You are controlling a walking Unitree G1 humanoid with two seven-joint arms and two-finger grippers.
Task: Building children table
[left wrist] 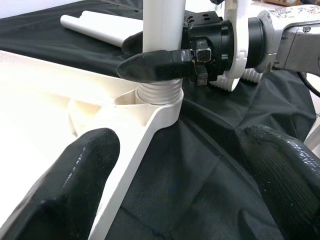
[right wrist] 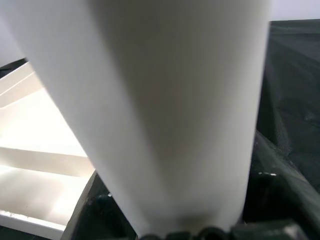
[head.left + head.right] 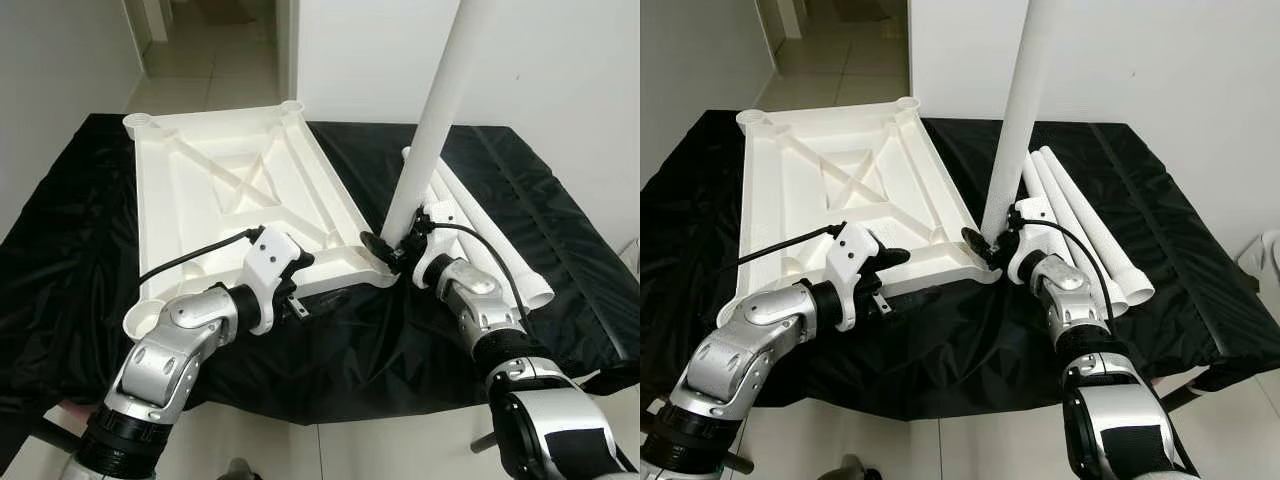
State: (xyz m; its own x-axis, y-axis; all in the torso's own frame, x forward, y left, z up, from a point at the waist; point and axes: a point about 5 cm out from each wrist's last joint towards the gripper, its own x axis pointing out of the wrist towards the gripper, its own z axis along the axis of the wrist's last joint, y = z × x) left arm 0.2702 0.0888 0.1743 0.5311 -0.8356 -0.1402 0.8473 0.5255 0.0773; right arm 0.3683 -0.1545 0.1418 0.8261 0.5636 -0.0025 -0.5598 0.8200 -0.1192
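Running out of frame at the top, the upright leg (image 3: 435,120) was cut off, and its threaded end (image 1: 159,93) was partly hidden in a corner socket (image 1: 162,107) of the tabletop (image 3: 235,185). The right gripper (image 1: 150,56) was seen clamped on that leg just above the socket, fingers closed round it. The left gripper (image 1: 185,175) was held near the same corner, fingers wide apart, nothing gripped; one finger (image 1: 70,175) was over the tabletop edge. One tabletop was counted, upside down on a black cloth (image 3: 80,250). Spare legs (image 3: 1080,215) were laid beside it; at least two were made out, the exact count unclear. Tiled floor (image 3: 200,70) and a white wall (image 3: 560,60) were seen behind.
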